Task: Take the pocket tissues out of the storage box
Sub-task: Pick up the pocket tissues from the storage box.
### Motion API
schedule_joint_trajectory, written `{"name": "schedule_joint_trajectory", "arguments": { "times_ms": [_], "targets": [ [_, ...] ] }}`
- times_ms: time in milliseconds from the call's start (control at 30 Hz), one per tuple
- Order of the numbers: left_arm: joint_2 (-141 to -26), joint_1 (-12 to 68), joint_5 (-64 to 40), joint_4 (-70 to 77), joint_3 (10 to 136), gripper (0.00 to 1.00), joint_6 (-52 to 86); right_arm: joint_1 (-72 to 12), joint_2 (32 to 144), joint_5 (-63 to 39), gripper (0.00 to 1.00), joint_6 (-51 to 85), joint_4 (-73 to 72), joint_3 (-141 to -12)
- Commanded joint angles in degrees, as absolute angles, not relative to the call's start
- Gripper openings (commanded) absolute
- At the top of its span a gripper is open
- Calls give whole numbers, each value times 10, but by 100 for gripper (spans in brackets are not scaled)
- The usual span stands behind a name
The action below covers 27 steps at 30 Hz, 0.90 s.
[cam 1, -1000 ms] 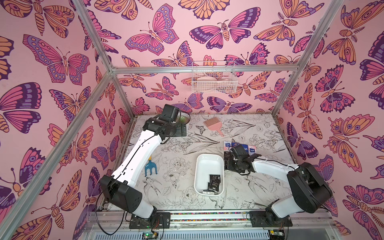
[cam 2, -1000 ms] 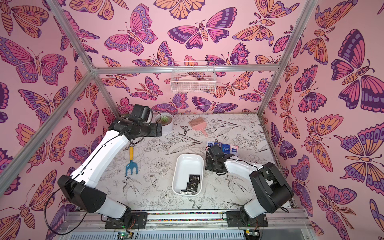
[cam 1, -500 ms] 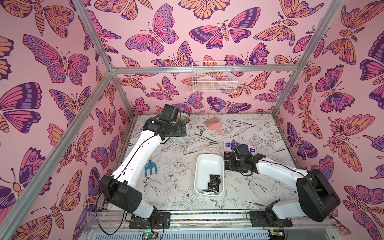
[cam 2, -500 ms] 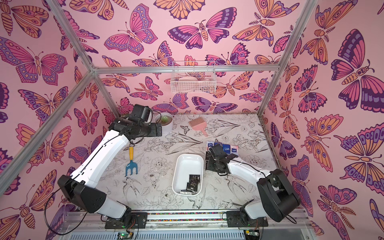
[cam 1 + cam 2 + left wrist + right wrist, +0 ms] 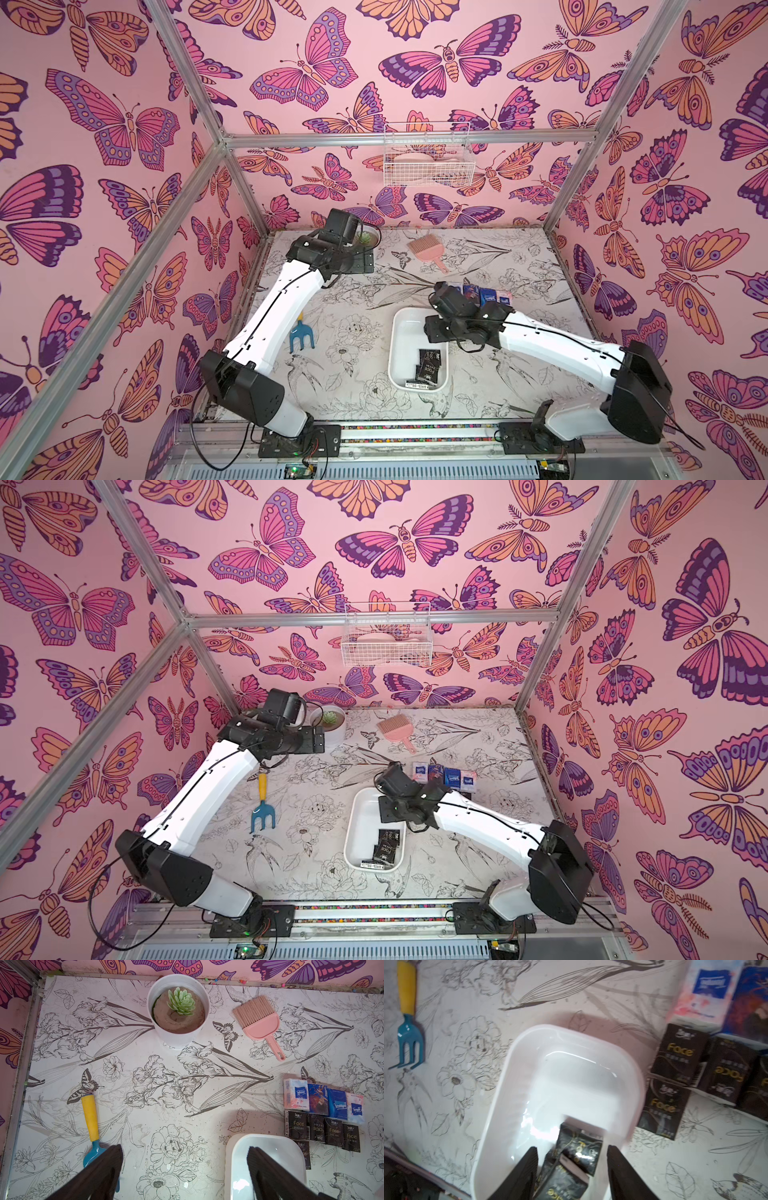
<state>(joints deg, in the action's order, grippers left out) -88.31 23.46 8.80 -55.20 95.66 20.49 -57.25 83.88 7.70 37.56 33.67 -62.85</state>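
The box [image 5: 402, 353] lies near the centre of the table [image 5: 361, 390]. A few packs [image 5: 428, 368] lie overlapping in its near end. The loose packs [image 5: 316, 1126] lie on the table just right of the box's far end, in two rows, one behind the other. A single pack [image 5: 661, 1109] lies nearer, just beside the box's right wall. The brush [image 5: 424, 251] lies farther back. The pot [image 5: 334, 737] stands far left. The rake [image 5: 262, 812] lies left of the box. The basket [image 5: 428, 166] hangs on the far wall.
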Motion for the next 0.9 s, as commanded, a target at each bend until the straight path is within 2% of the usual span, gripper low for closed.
{"name": "schedule_joint_trajectory", "arguments": {
  "times_ms": [0, 133, 333, 633, 867],
  "targets": [
    [-889, 238, 91, -559, 962, 100, 209, -623, 886, 126, 58, 415, 403, -658],
    [-887, 238, 94, -561, 962, 100, 206, -661, 925, 134, 59, 462, 421, -662],
    [-885, 238, 94, -563, 963, 100, 202, -692, 905, 149, 63, 544, 429, -626],
    [-884, 239, 85, -563, 964, 100, 202, -702, 882, 134, 65, 598, 434, -596],
    [-891, 239, 81, -563, 972, 100, 201, -701, 917, 123, 65, 599, 415, -598]
  ]
}}
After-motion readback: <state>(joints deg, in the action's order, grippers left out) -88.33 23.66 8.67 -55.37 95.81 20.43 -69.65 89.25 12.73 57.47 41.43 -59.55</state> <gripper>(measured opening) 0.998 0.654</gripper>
